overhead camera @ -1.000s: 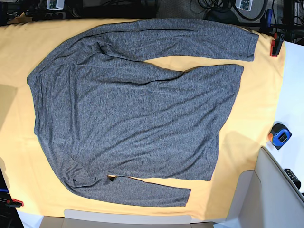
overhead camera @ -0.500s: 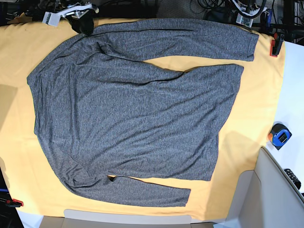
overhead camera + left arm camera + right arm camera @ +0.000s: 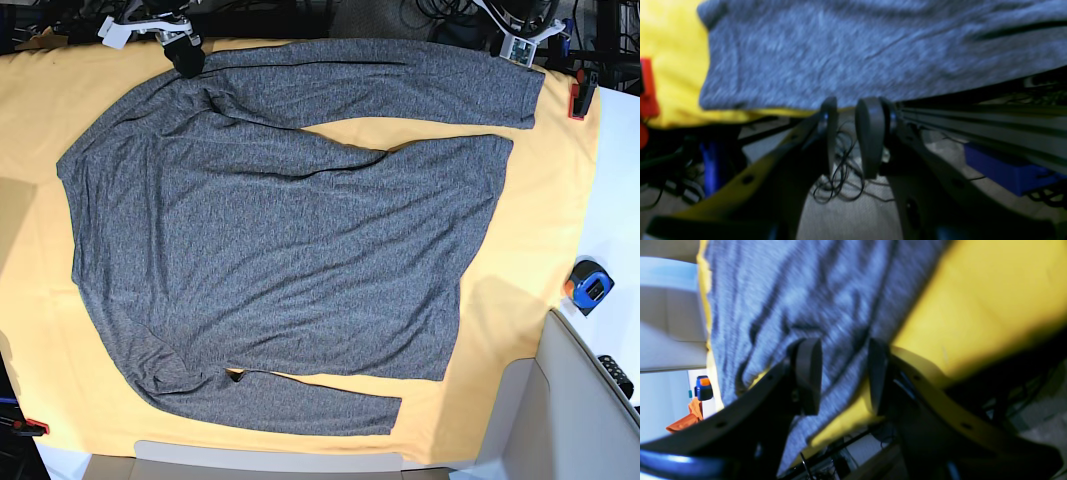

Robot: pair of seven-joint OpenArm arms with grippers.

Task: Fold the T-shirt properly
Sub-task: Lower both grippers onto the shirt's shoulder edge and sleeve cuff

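- Left gripper (image 3: 845, 133), with dark rounded pads on yellow-and-black fingers, has its jaws parted by a narrow gap with nothing between them; it hangs past the far edge of the bench, just short of the shirt's sleeve.
- Right gripper (image 3: 840, 376) is of the same build and has its jaws parted more widely, also with nothing held; grey cloth and yellow sheet lie behind the gap.
- In the base view the left gripper (image 3: 520, 42) sits at the far edge near the cuff of the upper sleeve, and the right gripper (image 3: 185, 55) sits at the far edge near the shoulder end of that sleeve.
- Spread flat across the bench is the large heather-grey knit T-shirt with two long sleeves (image 3: 280, 240), its body wrinkled lightly near the middle.
- One sleeve runs along the far edge of the bench; the other lies along the near edge, beside the body.
- Under the shirt lies a plain yellow-orange cloth sheet (image 3: 545, 240), covering most of the bench.
- A red clamp (image 3: 581, 97) bites the sheet at the far corner on the base view's right; another red clamp (image 3: 30, 428) holds the near corner on its left.
- A blue-and-orange tape measure (image 3: 589, 287) rests on the white surface just beyond the sheet's edge.
- Both wrist views are blurred.
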